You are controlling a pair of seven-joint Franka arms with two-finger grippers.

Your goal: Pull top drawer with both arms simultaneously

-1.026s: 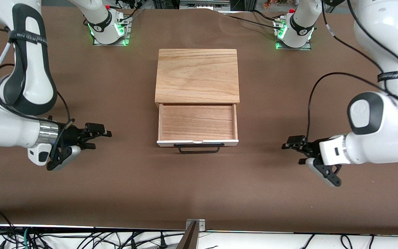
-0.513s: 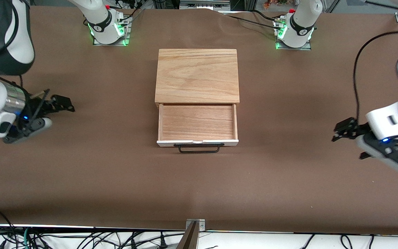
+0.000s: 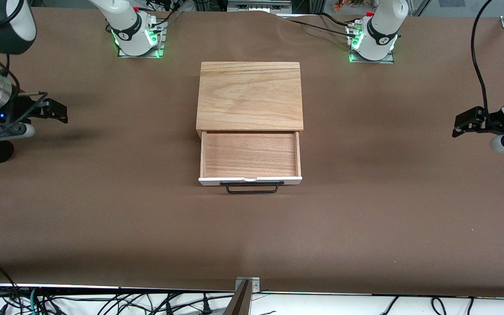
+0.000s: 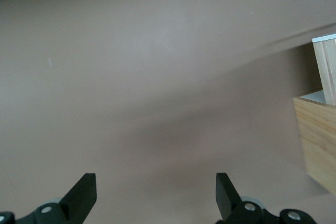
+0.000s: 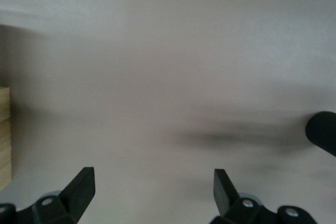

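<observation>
The top drawer (image 3: 250, 158) is sitting pulled out of the cabinet case (image 3: 250, 95) at mid counter (image 3: 252, 227), its reddish-brown floor showing w/ nothing lying on it. Its white front panel (image 3: 250, 180) is facing the front camera, & the black wire handle (image 3: 252, 187) is sticking out from that panel, nearer the camera than the rest of the drawer. Nothing is touching the handle.

The left hand (image 3: 465, 124) is hanging over the counter at the left arm's end, well apart from the drawer, w/ its fingers (image 4: 83, 192) spread wide & gripping nothing. In the left wrist view only bare counter is lying between the fingers, w/ a corner of the case at the picture's edge.

The right hand (image 3: 53, 111) is hanging over the counter at the right arm's end, also well apart from the drawer, its fingers (image 5: 81, 184) released & spread, nothing btw them. Its shadow is falling on the counter beneath.

Both arm bases are glowing green along the counter edge farthest from the camera.
</observation>
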